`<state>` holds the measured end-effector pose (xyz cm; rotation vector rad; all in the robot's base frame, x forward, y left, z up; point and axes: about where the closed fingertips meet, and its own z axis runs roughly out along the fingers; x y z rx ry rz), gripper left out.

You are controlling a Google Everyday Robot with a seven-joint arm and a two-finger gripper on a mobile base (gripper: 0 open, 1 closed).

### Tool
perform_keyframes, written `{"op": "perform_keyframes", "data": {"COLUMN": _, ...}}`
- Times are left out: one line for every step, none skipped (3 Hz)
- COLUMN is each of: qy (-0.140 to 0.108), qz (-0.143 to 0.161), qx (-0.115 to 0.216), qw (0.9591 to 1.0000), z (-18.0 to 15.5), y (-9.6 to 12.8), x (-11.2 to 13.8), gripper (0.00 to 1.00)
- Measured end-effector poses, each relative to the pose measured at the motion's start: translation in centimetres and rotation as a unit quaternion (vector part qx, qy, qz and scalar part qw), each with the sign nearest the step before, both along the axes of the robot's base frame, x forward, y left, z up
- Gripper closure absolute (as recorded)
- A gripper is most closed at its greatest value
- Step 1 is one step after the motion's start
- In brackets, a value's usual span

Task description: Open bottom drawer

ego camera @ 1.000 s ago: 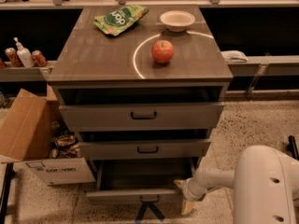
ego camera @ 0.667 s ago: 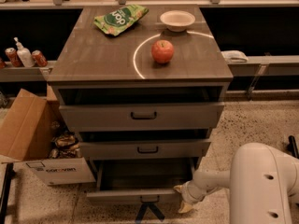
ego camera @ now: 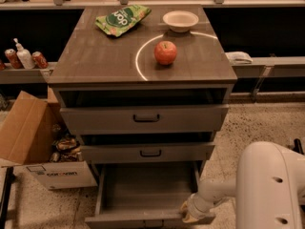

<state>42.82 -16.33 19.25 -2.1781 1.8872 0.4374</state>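
Observation:
The bottom drawer [ego camera: 145,190] of the grey cabinet stands pulled out, its grey wood-grain inside showing and its front edge at the bottom of the view. Its black handle is mostly visible, just above the frame edge. My gripper [ego camera: 187,214] is at the drawer's front right corner, against the front panel, on the end of my white arm [ego camera: 267,190] that reaches in from the lower right. The mid-sized drawer [ego camera: 148,152] and the tall top drawer [ego camera: 143,118] above are each slightly ajar.
On the cabinet top [ego camera: 95,56] lie a red apple [ego camera: 165,52], a white bowl [ego camera: 180,20] and a green chip bag [ego camera: 121,18]. An open cardboard box [ego camera: 33,147] stands on the floor left of the cabinet. Cans and a bottle [ego camera: 24,58] sit on a left shelf.
My gripper has moved toward the camera at the drawer's right front corner, and the bottom drawer has slid further out with it. The other drawers have not moved.

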Motion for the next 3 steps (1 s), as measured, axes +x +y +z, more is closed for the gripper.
{"op": "perform_keyframes", "data": {"qy": 0.004, "qz": -0.003, "qx": 0.004, "qw": 1.0, "z": 0.51, "y": -0.09, "x": -1.11, "gripper": 1.0}}
{"op": "perform_keyframes", "data": {"qy": 0.004, "qz": -0.003, "qx": 0.004, "qw": 1.0, "z": 0.51, "y": -0.09, "x": -1.11, "gripper": 0.82}}
{"op": "perform_keyframes", "data": {"qy": 0.005, "qz": -0.002, "qx": 0.004, "qw": 1.0, "z": 0.4, "y": 0.01, "x": -1.26, "gripper": 0.59}}
